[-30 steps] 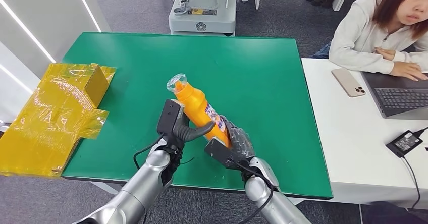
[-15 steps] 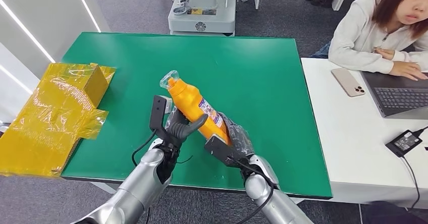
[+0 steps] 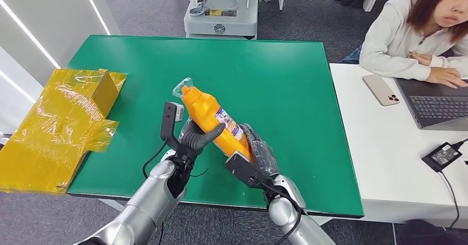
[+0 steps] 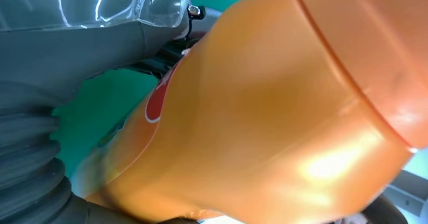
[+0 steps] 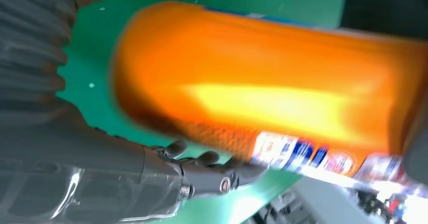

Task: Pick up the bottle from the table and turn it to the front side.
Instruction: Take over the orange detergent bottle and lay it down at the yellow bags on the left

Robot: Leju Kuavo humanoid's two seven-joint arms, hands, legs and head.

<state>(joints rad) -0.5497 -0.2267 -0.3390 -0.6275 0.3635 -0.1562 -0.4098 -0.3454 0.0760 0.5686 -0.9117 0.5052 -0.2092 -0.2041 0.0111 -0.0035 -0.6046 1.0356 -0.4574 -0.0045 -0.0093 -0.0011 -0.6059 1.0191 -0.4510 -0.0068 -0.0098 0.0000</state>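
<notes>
An orange bottle (image 3: 212,119) with a clear wrapped cap and a printed label is lifted above the green table (image 3: 287,74), tilted with its cap end up and toward the far left. My left hand (image 3: 190,138) grips its middle, the thumb wrapped across the body. My right hand (image 3: 257,154) is letting go of the bottle's lower end from the right. In the left wrist view the bottle (image 4: 282,108) lies close against my left hand (image 4: 60,62). The right wrist view, blurred, shows the bottle (image 5: 272,82) with its label over my right hand (image 5: 81,158).
Yellow film-wrapped packaging (image 3: 66,118) lies over the table's left edge. To the right, a person (image 3: 408,32) sits at a white desk with a laptop (image 3: 436,104), a phone (image 3: 381,89) and a power adapter (image 3: 441,155). A white machine (image 3: 222,10) stands behind the table.
The bottle's cap end has swung a little to the left and up. My left hand turned with it, and its thumb now wraps over the bottle. My right hand barely shifted.
</notes>
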